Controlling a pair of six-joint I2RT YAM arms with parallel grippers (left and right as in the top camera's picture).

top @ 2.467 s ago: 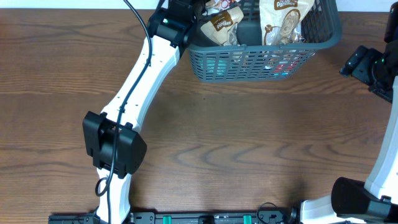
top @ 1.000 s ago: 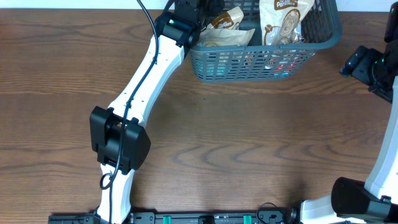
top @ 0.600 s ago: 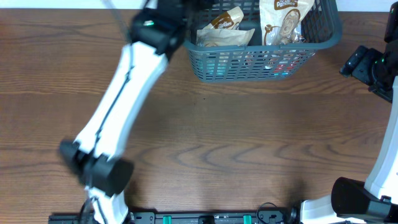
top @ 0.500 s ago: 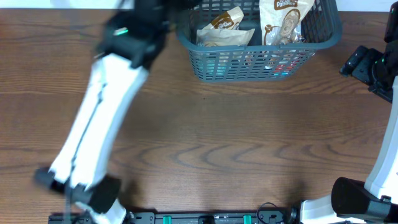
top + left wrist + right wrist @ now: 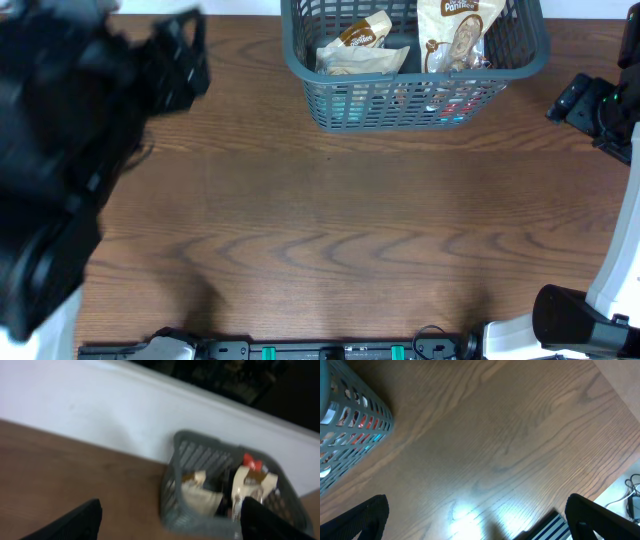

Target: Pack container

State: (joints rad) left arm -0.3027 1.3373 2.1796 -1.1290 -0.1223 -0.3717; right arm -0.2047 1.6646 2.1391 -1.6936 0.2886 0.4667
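Observation:
The container (image 5: pixel 415 100), a dark grey-teal lattice basket, stands at the table's far edge. Inside it lie a cream-and-brown snack packet (image 5: pixel 358 45) and a taller cream packet (image 5: pixel 455 30). Blurred and close to the overhead camera, my left arm (image 5: pixel 70 150) fills the left side, well clear of the basket. In the left wrist view my left gripper (image 5: pixel 167 530) is open and empty, looking at the container (image 5: pixel 200 515) from a distance. My right gripper (image 5: pixel 480 527) is open over bare wood, with the container's wall (image 5: pixel 345 435) to its left.
A white wall (image 5: pixel 100 410) rises behind the table's far edge. The right arm's base (image 5: pixel 580 315) sits at the front right corner. A striped object (image 5: pixel 550 527) shows low in the right wrist view, and the table's right edge (image 5: pixel 620 480) is near it.
My left arm has left the basket and swung left and up toward the camera, jaws wider. The cream-and-brown packet stays lying in the basket. The right arm has not moved.

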